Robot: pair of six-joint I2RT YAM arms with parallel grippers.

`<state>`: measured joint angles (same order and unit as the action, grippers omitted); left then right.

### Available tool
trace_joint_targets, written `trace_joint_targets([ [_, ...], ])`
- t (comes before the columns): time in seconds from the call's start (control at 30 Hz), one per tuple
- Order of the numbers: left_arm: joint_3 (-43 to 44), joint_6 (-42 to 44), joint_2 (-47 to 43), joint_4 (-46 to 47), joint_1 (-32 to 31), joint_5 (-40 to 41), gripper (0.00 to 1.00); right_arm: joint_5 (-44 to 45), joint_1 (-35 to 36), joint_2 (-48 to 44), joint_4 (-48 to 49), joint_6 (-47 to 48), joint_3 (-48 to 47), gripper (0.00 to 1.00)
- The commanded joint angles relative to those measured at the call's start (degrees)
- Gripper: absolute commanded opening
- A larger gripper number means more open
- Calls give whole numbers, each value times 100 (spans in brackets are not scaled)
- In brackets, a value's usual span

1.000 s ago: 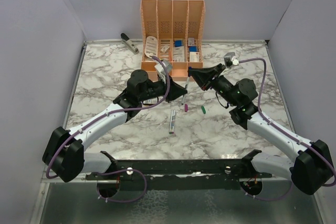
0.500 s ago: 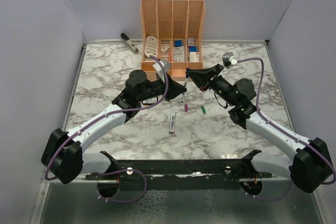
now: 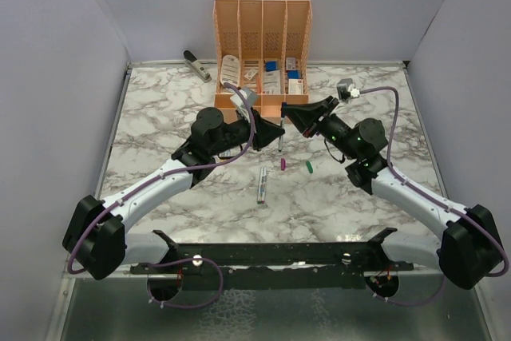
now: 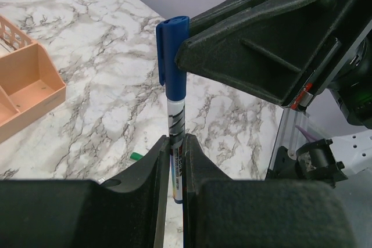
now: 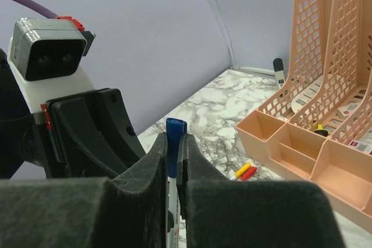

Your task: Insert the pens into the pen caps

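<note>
My left gripper (image 4: 176, 140) is shut on the whitish barrel of a pen (image 4: 175, 117) held upright above the table. A blue pen cap (image 4: 172, 45) sits on the pen's top end. My right gripper (image 5: 173, 140) is shut on that blue cap (image 5: 175, 129). In the top view both grippers, left (image 3: 270, 129) and right (image 3: 289, 113), meet in front of the organiser with the pen (image 3: 279, 140) between them. A purple cap (image 3: 283, 164), a green cap (image 3: 309, 167) and another pen (image 3: 262, 184) lie on the marble.
The orange organiser (image 3: 262, 17) stands at the back centre, close behind the grippers. A grey stapler (image 3: 196, 64) lies at the back left. A yellow cap (image 5: 243, 170) and a red cap (image 5: 249, 173) lie beside the organiser's tray (image 5: 273, 143).
Both grippers have stayed almost where they were. Less of the pen shows between them.
</note>
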<state>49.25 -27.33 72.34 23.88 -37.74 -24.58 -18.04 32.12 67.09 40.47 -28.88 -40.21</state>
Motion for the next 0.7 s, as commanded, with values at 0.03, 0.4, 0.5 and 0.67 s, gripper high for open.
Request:
trace_joint_targets([
  [0.03, 332, -28, -207, 987, 29, 606, 0, -312, 74, 289, -1079, 217, -50, 2],
  [0.4, 512, 273, -322, 1062, 104, 1020, 0, -244, 208, 577, -1907, 371, -115, 2],
  [0.5, 534, 354, -355, 1090, 122, 1152, 0, -144, 412, 694, -2088, 494, -181, 2],
  [0.67, 556, 410, -377, 1221, 159, 1289, 0, -45, 650, 923, -2245, 562, -269, 2],
])
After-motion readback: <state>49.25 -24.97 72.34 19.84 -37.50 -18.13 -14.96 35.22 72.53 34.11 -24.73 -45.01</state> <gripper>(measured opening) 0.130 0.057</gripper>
